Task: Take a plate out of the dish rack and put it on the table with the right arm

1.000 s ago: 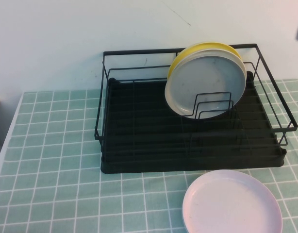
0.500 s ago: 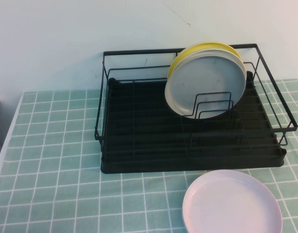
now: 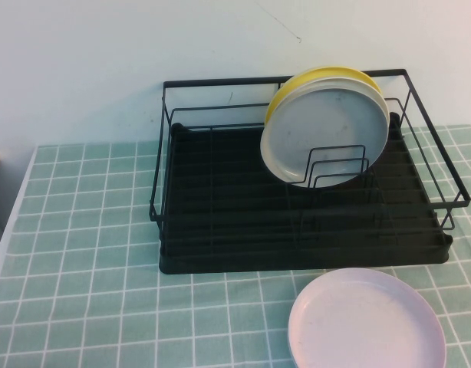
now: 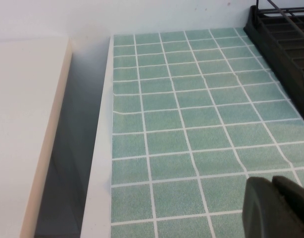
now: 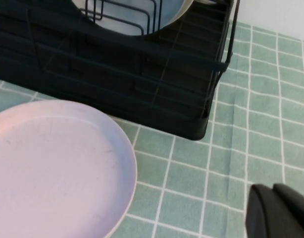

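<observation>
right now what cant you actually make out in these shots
- Pink plate: its near edge is cut off by the high view's bottom edge.
- Yellow plate: mostly hidden behind the grey-white plate in the dish rack.
- Right gripper, shut, and left gripper: only the fingertips show in each wrist view; both are out of the high view.
- Table: its right side runs out of frame.

Matte black fingertips, the only robot parts in view

The left gripper point(image 4: 277, 208) shows as two rounded, dull black finger ends pressed side by side, a thin seam between them. The right gripper point(image 5: 277, 213) looks the same: smooth dark moulded fingers, closed together, with no cables, screws or markings visible.
</observation>
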`<state>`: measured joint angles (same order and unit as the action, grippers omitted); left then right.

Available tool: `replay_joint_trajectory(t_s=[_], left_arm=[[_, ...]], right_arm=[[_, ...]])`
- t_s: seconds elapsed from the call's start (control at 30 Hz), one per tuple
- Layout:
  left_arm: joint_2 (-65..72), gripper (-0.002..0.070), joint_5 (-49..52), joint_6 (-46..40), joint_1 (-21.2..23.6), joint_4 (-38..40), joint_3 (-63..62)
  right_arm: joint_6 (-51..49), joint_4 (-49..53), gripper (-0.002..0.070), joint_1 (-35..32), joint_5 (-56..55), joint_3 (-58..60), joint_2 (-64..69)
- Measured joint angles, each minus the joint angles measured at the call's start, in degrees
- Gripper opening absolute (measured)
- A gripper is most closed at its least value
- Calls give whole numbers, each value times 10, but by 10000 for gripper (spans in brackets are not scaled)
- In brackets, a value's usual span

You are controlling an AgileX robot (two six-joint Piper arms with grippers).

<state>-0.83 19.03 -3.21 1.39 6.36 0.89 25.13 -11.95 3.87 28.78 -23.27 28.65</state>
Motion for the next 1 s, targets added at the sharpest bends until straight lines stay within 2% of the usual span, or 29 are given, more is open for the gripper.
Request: replay_joint_trajectory(t_s=[0.7,1.0], left_arm=[[0,-3,0,-1,0,0,0],[0,-3,0,-1,0,0,0]], right_arm=[[-1,1,-1,0,30,75,-25],[-2,49,-1,0,-9,154,-185]])
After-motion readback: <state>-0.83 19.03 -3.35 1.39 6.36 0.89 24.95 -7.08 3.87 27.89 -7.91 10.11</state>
